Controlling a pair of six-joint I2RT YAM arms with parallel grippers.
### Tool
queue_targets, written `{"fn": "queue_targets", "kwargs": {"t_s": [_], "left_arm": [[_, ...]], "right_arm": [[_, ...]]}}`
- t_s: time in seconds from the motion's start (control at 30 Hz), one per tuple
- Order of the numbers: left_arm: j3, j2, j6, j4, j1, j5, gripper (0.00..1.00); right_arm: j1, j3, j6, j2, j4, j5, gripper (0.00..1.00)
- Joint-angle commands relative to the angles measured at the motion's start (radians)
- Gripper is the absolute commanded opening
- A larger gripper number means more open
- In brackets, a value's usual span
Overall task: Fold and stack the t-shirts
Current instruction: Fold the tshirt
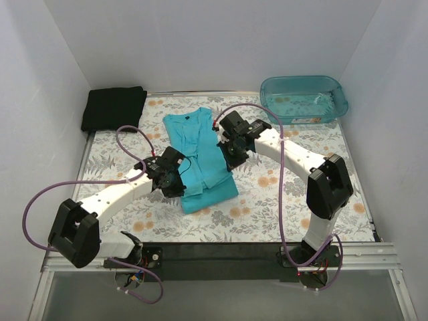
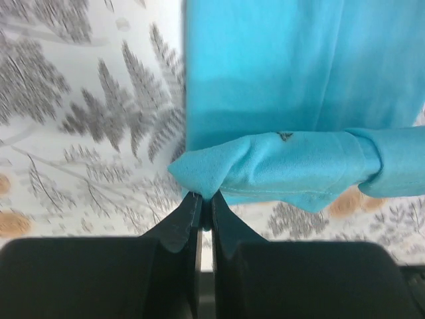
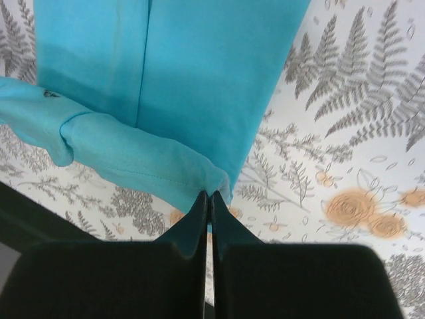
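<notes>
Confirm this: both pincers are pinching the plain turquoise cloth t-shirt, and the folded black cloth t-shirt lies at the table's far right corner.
Wrong corner: the top external view shows the folded black cloth t-shirt at the far left corner of the table. The left pincer and right pincer are indeed pinching the plain turquoise cloth t-shirt.

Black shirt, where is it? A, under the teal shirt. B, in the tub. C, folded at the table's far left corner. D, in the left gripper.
C: the black shirt lies folded at the far left corner, apart from the teal shirt and the tub.
</notes>
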State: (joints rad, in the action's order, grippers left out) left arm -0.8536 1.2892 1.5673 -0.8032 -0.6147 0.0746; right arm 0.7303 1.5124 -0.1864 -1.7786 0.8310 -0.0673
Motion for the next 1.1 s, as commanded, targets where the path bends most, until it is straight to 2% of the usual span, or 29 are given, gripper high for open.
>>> {"fn": "queue_targets", "kwargs": {"t_s": [0.0, 0.17, 0.5, 0.7, 1.07], "left_arm": [[-0.053, 0.016, -0.115, 0.096, 0.036, 0.146, 0.03], [-0.070, 0.073, -0.206, 0.194, 0.090, 0.189, 0.03], [-0.061, 0.153, -0.305, 0.328, 0.128, 0.224, 0.04], [-0.047, 0.180, -0.331, 0.398, 0.147, 0.232, 0.04], [-0.041, 0.260, -0.329, 0.434, 0.159, 0.220, 0.06]], "right_arm": [[-0.015, 0.077, 0.056, -0.048, -0.033, 0.057, 0.01], [-0.029, 0.132, 0.079, -0.113, -0.072, 0.063, 0.01], [-0.081, 0.161, 0.100, -0.182, -0.127, 0.046, 0.01], [-0.095, 0.151, 0.102, -0.205, -0.156, 0.049, 0.01], [-0.108, 0.114, 0.093, -0.246, -0.217, 0.044, 0.01]]}}
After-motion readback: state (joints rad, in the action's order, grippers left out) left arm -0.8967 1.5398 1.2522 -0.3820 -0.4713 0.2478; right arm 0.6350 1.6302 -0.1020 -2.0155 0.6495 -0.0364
